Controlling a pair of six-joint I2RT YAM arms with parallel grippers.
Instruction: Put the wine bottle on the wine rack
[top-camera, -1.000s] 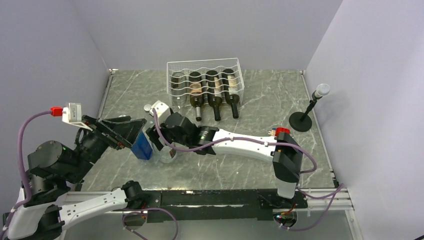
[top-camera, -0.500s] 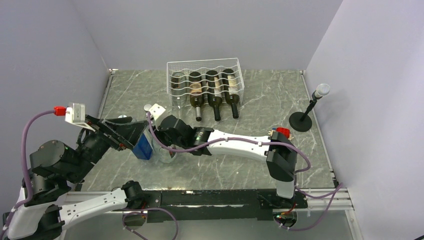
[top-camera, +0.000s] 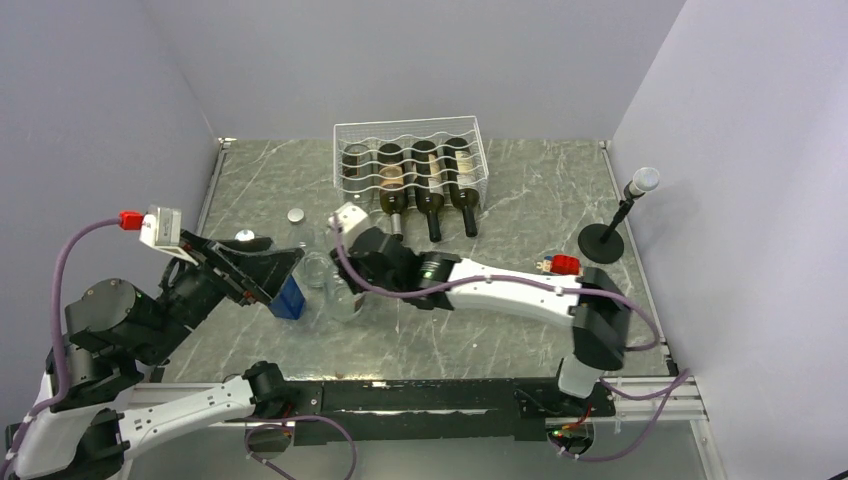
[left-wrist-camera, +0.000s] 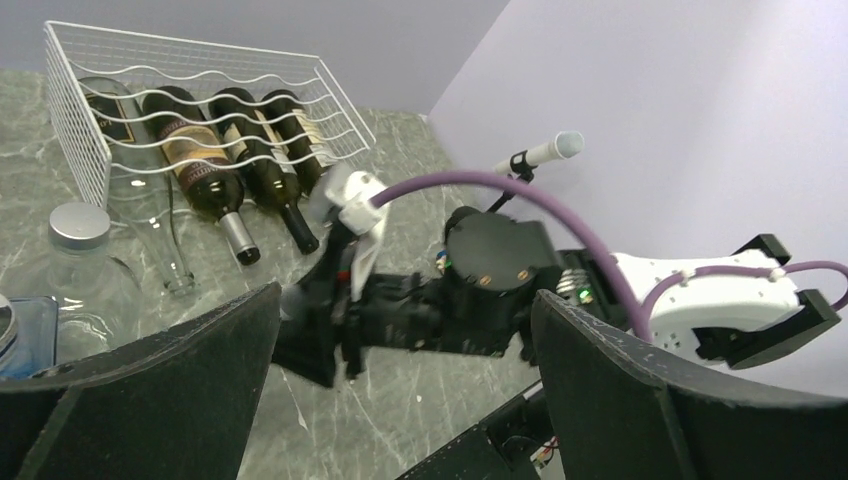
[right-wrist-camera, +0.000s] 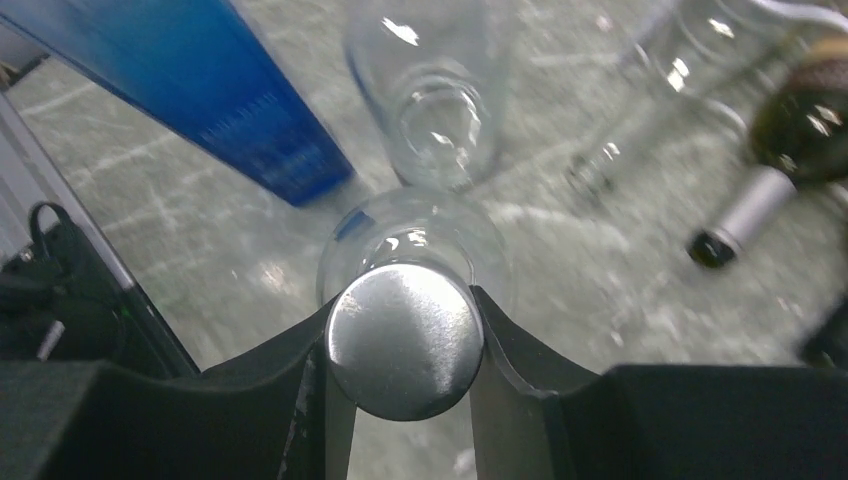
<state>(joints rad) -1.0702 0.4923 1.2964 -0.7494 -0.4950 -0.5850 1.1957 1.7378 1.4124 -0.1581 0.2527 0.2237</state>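
Gripping the wine bottle (right-wrist-camera: 440, 225) only around its silver cap (right-wrist-camera: 405, 320), the right claw (right-wrist-camera: 405, 345) is closed; the left claw (left-wrist-camera: 405, 300) gapes empty. The bottle, probably standing on the desk (top-camera: 520, 220) well apart from the wine rack (top-camera: 408, 124), may slip out when tilted.

Left tool (left-wrist-camera: 405, 300) spread wide, right tool (right-wrist-camera: 405, 342) clamped on bottle (right-wrist-camera: 408, 310)

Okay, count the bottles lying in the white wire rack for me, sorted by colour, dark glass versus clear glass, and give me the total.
Dark glass bottles: 3
Clear glass bottle: 1
Total in the wine rack: 4
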